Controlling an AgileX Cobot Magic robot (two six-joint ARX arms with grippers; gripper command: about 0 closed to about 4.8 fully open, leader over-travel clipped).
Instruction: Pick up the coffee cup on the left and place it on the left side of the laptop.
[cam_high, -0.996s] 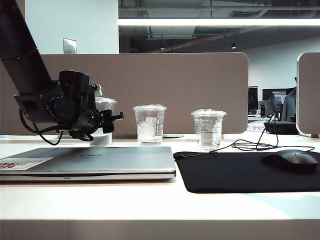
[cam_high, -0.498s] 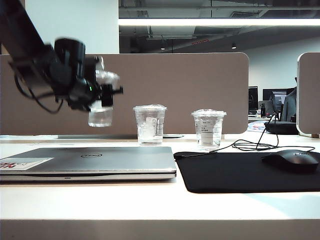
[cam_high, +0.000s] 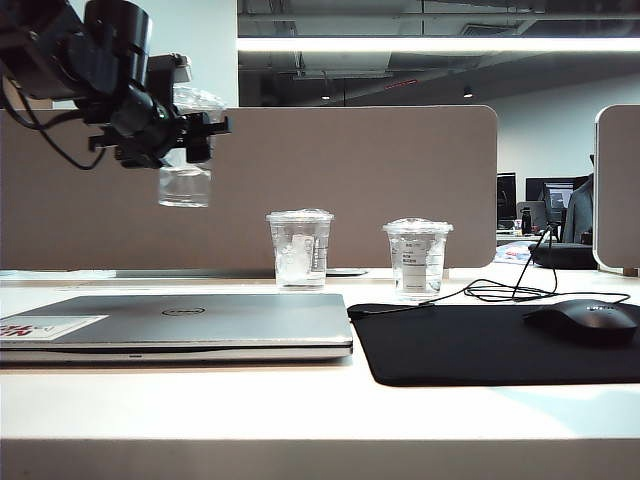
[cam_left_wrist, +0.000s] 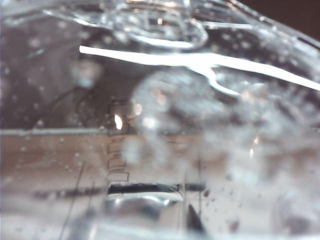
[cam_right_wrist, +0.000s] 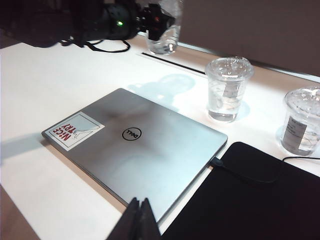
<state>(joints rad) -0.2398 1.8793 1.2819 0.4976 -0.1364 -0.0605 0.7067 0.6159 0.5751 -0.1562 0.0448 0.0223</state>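
The closed Dell laptop (cam_right_wrist: 135, 150) lies on the desk; only the right wrist view shows the right gripper (cam_right_wrist: 139, 220), jaws together. Left gripper (cam_high: 185, 135) clamps the coffee cup (cam_high: 186, 170) aloft, water inside.

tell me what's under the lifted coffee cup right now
Only air, then bare white table behind the laptop. The left end effector holds the coffee cup up; its lower part shows, the grip is hidden.
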